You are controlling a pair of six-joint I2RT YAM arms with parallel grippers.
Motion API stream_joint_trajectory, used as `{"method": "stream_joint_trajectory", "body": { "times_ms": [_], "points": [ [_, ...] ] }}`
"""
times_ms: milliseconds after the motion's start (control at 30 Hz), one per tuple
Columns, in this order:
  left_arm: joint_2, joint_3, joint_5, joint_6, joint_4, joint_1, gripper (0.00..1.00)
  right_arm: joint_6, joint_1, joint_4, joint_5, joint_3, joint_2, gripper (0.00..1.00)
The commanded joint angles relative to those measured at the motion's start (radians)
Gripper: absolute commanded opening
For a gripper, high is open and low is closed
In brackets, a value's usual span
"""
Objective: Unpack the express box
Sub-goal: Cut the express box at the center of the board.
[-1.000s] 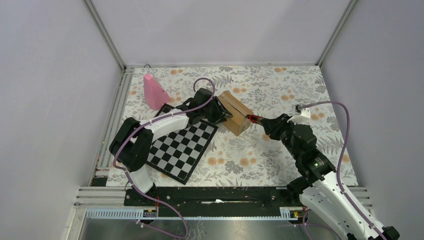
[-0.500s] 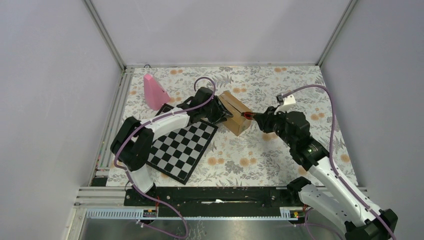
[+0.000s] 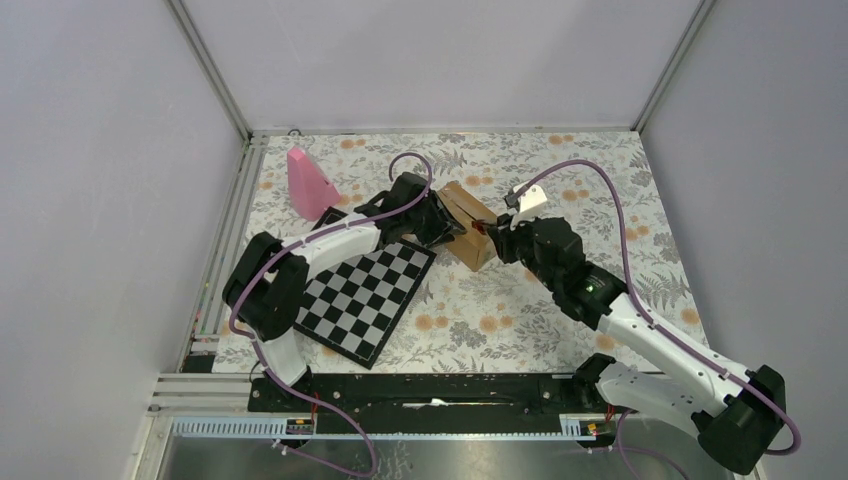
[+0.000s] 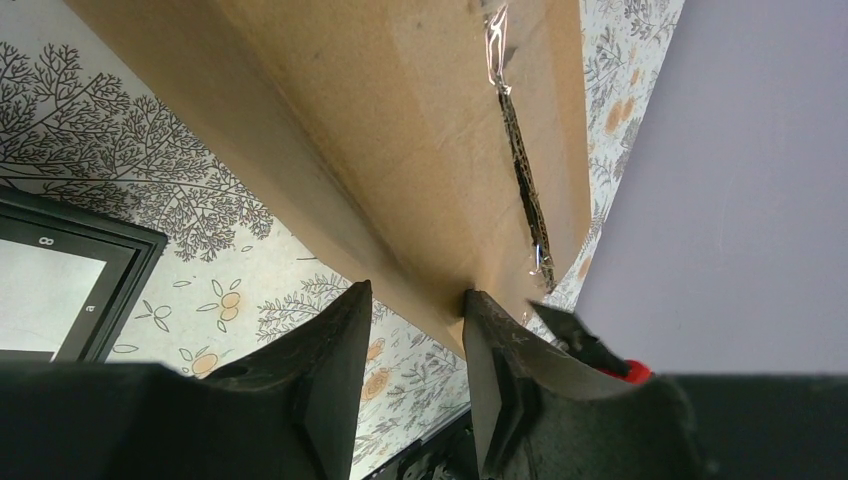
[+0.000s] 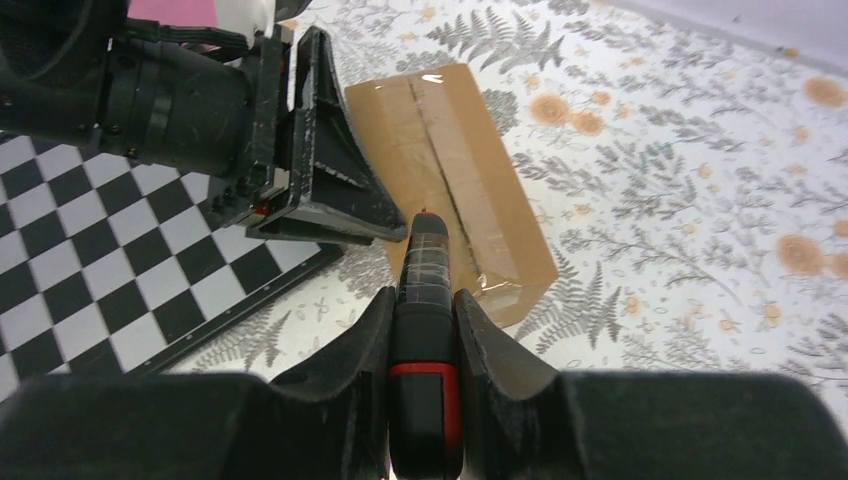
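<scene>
Here, the express box [image 3: 468, 228] lies on the floral tablecloth [image 3: 560, 170] toward the middle of the table, just beside the far corner of the chessboard [image 3: 360, 295]. Both arms converge on it. The left gripper [image 4: 415, 300] straddles one long edge of the carton, and its jaws appear part open around the cardboard in the left wrist view. The right gripper [image 5: 422, 300] grasps a black cutter [image 5: 425, 265] with a red band. The cutter's tip points at the box's near end, just beside the taped seam [image 5: 445, 150] and close to the left gripper's finger [image 5: 330, 180].

Risks, as judged:
- (a) The cutter tip sits very near that finger, so a stroke steered slightly left would strike the gripper instead of the tape.
- (b) The box is straddled along one edge only, so a push from the tool could pivot it or slide it over the cloth.
- (c) A tip driven too deep could damage whatever is packed inside.
- (d) A stroke off the seam line would score the cardboard and leave the flaps shut.

Not resolved:
- Whether the tip touches the box cannot be told, since the tool covers the near corner.
- Whether a blade is extended cannot be made out.
- How far the seam is slit is unclear, though the left wrist view shows a ragged gap in the tape.
- The contents are hidden.
- From above, both grippers cover part of the carton.
</scene>
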Motion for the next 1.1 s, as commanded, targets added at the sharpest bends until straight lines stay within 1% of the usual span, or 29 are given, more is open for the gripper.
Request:
{"method": "stream_joint_trajectory", "body": {
  "times_ms": [0, 267, 600, 833, 1067],
  "points": [
    [0.07, -0.015, -0.113, 0.056, -0.177, 0.009, 0.39, -0.098, 0.022, 0.118, 0.128, 0.036, -0.007, 0.0],
    [0.076, -0.007, -0.12, 0.059, -0.194, 0.009, 0.39, -0.148, 0.05, 0.122, 0.16, 0.034, 0.012, 0.0],
    [0.078, -0.004, -0.113, 0.061, -0.196, 0.01, 0.39, -0.167, 0.061, 0.119, 0.156, 0.033, 0.049, 0.0],
    [0.078, 0.0, -0.108, 0.062, -0.201, 0.012, 0.39, -0.168, 0.068, 0.1, 0.149, 0.035, 0.056, 0.0],
    [0.077, -0.001, -0.102, 0.062, -0.201, 0.016, 0.39, -0.189, 0.079, 0.069, 0.182, 0.046, 0.06, 0.0]
  ]
}}
